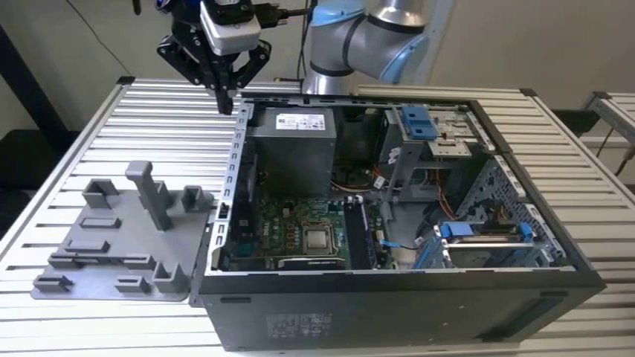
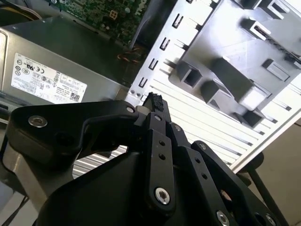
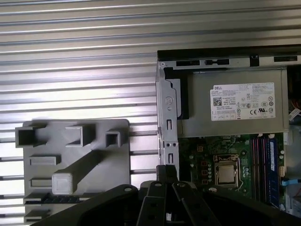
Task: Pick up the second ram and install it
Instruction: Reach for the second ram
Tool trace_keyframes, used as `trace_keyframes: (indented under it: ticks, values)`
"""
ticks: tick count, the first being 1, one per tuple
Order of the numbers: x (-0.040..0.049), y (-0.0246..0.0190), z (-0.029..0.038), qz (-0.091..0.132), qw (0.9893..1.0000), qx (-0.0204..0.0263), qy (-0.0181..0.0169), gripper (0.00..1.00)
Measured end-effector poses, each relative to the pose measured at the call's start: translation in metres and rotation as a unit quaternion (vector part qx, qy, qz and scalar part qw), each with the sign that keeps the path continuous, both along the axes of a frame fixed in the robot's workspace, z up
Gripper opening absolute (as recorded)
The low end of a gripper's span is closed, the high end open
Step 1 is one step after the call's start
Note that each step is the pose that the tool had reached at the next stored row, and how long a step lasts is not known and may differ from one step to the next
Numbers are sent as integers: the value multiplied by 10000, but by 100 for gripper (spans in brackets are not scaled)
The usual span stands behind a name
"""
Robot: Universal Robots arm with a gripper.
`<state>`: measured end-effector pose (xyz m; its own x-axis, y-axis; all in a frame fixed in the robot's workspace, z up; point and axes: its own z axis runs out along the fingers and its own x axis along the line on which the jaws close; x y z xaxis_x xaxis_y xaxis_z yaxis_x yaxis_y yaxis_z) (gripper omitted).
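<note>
Gripper point(image 1: 226, 103) hangs over the slatted table point(image 1: 119, 134), just outside a back corner of the open computer case point(image 1: 397, 312), its fingertips pressed together with nothing between them. A dark notched strip, seemingly the ram stick point(image 3: 56, 200), lies in a slot of the gray holder point(image 3: 94, 160) beside the case, well apart from the gripper. Memory slots point(image 3: 263, 160) run beside the processor point(image 3: 226, 173).

The fixture point(image 1: 100, 245) is grey, the table point(image 1: 100, 126) ribbed silver, the motherboard point(image 1: 278, 223) green (latches point(image 1: 418, 123) blue).
</note>
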<state>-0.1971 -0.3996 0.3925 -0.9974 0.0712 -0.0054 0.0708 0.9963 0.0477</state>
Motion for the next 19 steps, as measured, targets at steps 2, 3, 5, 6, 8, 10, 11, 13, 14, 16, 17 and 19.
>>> trace_keyframes:
  ticks: [2,3,5,6,8,10,11,13,14,16,17,19]
  values:
    - [-28,0,0,0,10000,0,-1,11]
    - [-40,0,0,0,10000,0,-2,11]
    - [-66,0,0,0,10000,0,-3,11]
    - [-80,0,0,0,10000,0,-4,11]
    - [-106,0,0,0,10000,0,-6,11]
    - [-138,0,0,0,10000,0,-8,11]
    - [-154,0,0,0,10000,0,-9,11]
    - [-187,0,0,0,10000,0,-11,11]
    - [-205,0,0,0,10000,0,-13,11]
    - [-239,0,0,0,10000,0,-16,11]
    - [-258,0,-1,0,10000,0,-18,11]
    - [-296,0,-1,0,10000,0,-22,11]
